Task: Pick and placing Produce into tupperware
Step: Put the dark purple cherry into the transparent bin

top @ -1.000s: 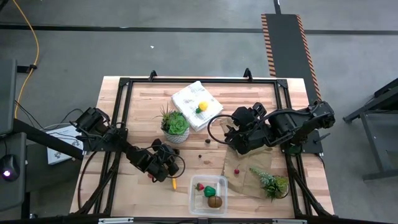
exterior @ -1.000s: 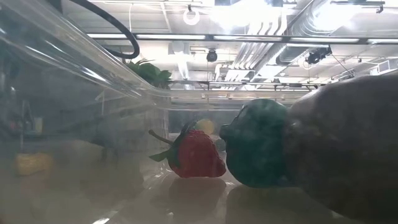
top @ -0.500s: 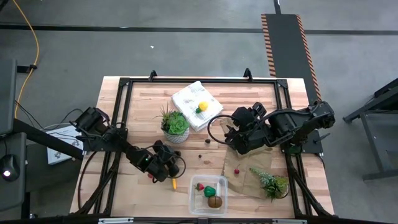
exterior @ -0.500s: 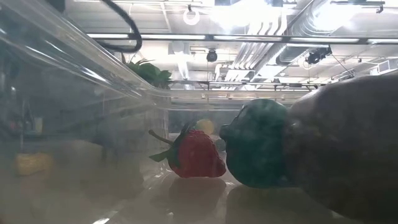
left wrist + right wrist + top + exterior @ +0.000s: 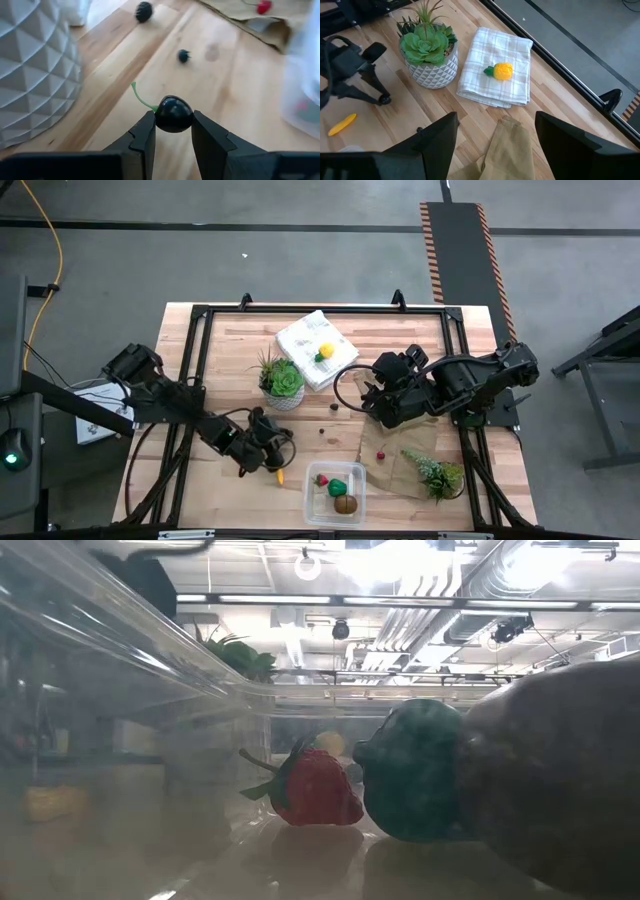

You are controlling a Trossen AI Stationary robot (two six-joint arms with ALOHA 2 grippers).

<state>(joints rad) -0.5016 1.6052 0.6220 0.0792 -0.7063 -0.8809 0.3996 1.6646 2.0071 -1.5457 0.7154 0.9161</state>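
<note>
A dark berry (image 5: 173, 114) with a green stem is clamped between the fingers of the left claw (image 5: 172, 131), low over the desk (image 5: 230, 340) at ten o'clock from the tupperware (image 5: 335, 492). A strawberry (image 5: 312, 788), a green piece (image 5: 415, 772) and a brown ball (image 5: 345, 504) are seen inside the box. The right claw (image 5: 495, 132) is held open above the brown paper bag (image 5: 509, 150).

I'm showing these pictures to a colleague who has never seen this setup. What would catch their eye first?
Probably the left gripper, near the table's front left, clamped on a small glossy dark berry with a green stem. Next, the clear plastic tupperware box at the front edge, already holding a red strawberry, a green piece and a brown ball. The right gripper waits open above the brown paper bag.
</note>
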